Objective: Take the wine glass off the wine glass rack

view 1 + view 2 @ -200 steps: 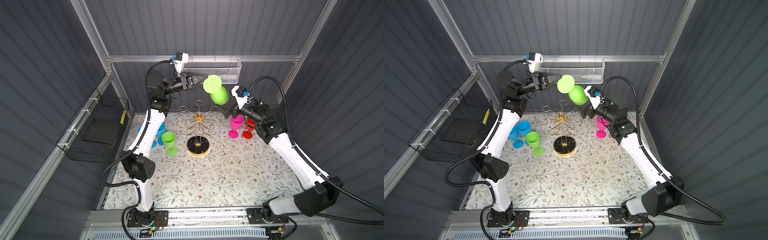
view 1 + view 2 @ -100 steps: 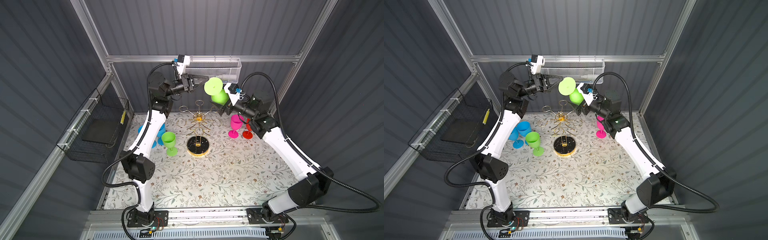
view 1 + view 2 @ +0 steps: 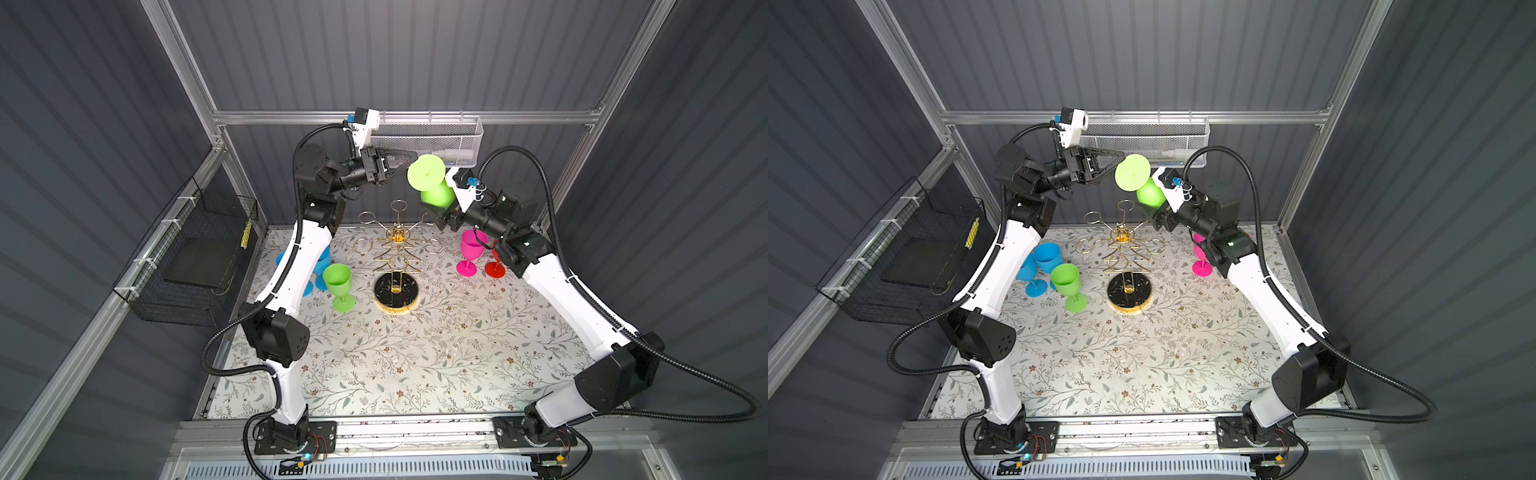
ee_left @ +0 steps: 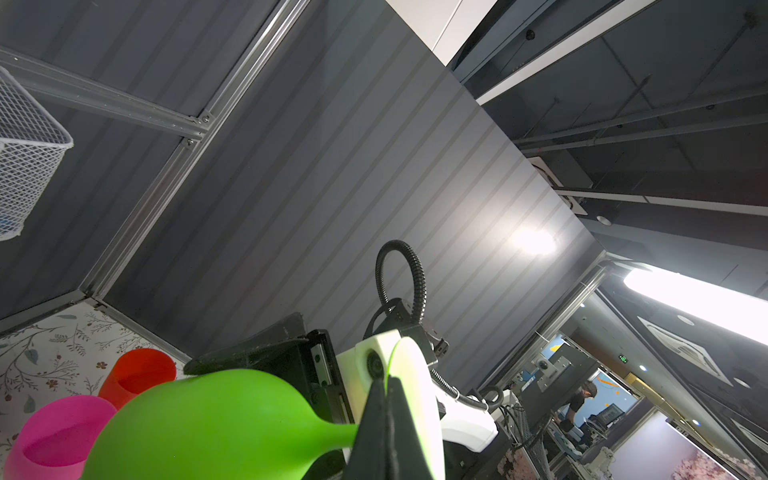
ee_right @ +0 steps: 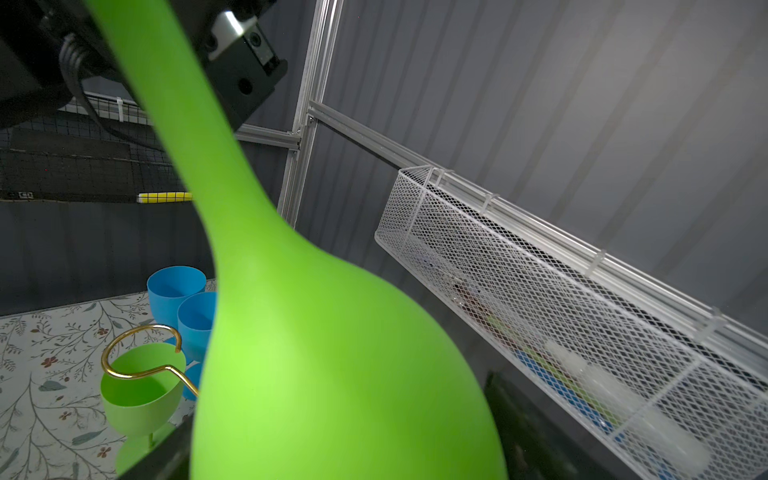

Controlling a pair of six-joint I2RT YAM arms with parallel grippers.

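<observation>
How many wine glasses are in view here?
6. A green glass upside down in the left hand, by the rack; a green one and two blue ones standing left of it; pink glass and red glass right, red partly hidden.

On the flower-patterned counter [image 3: 415, 365] a green goblet [image 3: 338, 282] is seen upright, just beside two blue goblets [image 3: 1047, 255]. A pink goblet [image 3: 471, 247] and a red goblet [image 3: 495, 269] are placed close together at the opposite side. A white mesh basket [image 3: 428, 139] is hung on the back rail, and a black wire basket [image 3: 199, 266] on the side wall.
</observation>
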